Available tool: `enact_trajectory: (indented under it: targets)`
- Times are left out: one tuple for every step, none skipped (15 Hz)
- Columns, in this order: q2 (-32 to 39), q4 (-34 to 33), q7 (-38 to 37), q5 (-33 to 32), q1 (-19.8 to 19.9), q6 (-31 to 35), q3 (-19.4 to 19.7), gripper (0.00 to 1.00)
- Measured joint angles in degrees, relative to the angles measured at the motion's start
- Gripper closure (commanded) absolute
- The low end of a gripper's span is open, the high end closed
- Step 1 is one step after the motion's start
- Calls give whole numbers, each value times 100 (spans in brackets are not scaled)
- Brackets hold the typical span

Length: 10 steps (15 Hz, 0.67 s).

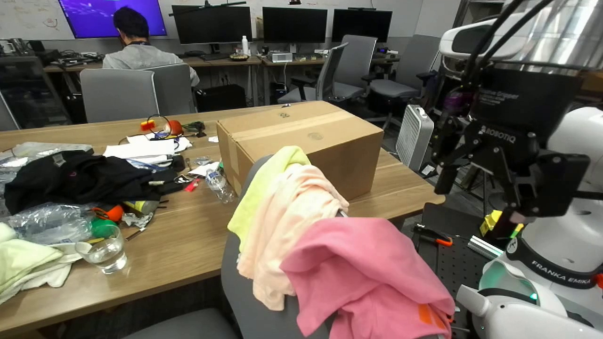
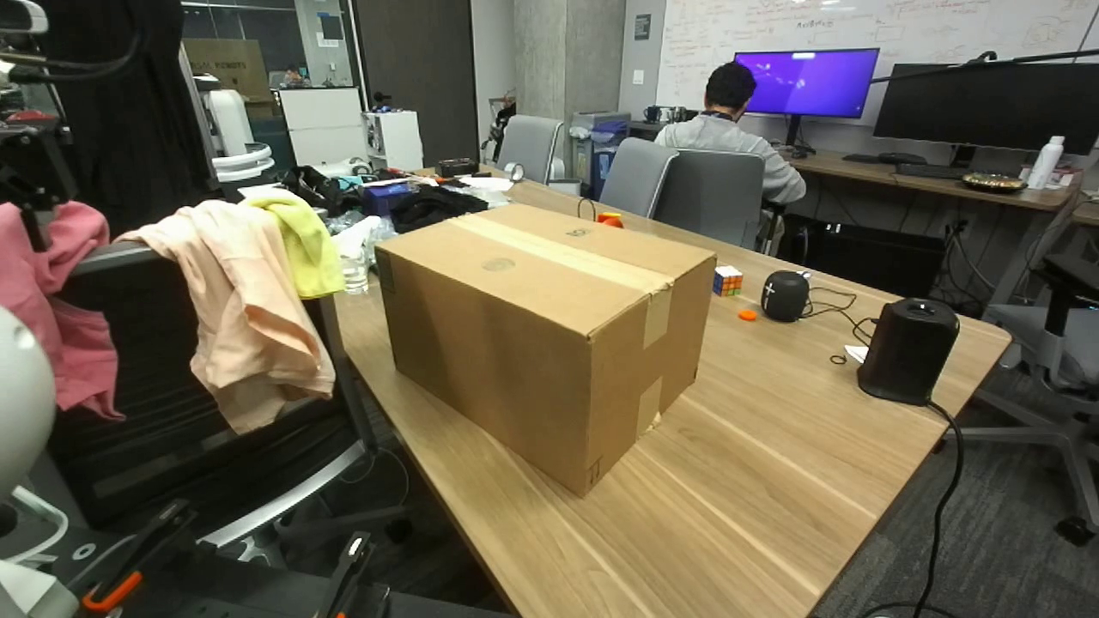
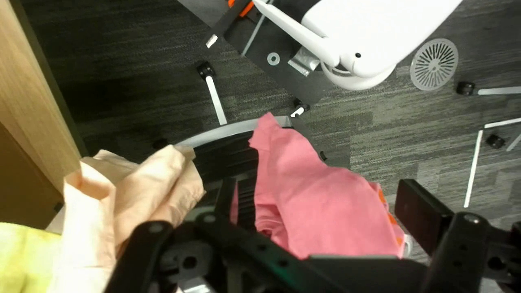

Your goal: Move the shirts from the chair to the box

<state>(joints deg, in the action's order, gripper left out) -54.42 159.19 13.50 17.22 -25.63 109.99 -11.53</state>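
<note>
Containers, nearest first: we find a glass (image 1: 106, 254) with clear liquid on the table (image 1: 188, 249). Beyond it, a plastic bottle (image 1: 219, 186), its contents unclear to us, is just beside the cardboard box (image 2: 489, 369). The box stands on the table with tape across its flat top; its inside is out of our sight.

We note the gripper (image 3: 325, 207) spread wide. The pink shirt (image 3: 317, 199) hangs over the chair (image 1: 268, 325) below the gripper, showing within that spread in the wrist view; in an exterior view the fingers (image 1: 446, 178) stand apart from the cloth. The peach shirt (image 1: 292, 212) is next along the chair back, and the yellow shirt (image 1: 264, 188) lies past it.

In an exterior view the frame edge cuts off the gripper and the pink shirt (image 2: 77, 360). The peach shirt covers part of the yellow one. Farther off, we cannot make out what lies under the black garment (image 1: 80, 183), and a seated person (image 1: 141, 56) faces away from us.
</note>
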Motion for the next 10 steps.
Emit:
enact_trajectory:
  targets:
    - [17, 1, -89, 93, -69, 162, -119, 0]
    - [40, 1, -173, 171, -127, 344, -240, 0]
    - [68, 2, -269, 227, -177, 554, -364, 0]
    - [107, 3, -377, 267, -224, 779, -485, 0]
    - [153, 3, -492, 308, -267, 1010, -600, 0]
    - [213, 4, -603, 344, -307, 1222, -705, 0]
    - [278, 4, -714, 359, -346, 1412, -799, 0]
    - [352, 4, -825, 362, -387, 1578, -882, 0]
    - [435, 5, -934, 362, -433, 1739, -961, 0]
    - [520, 4, -1042, 363, -478, 1883, -1031, 0]
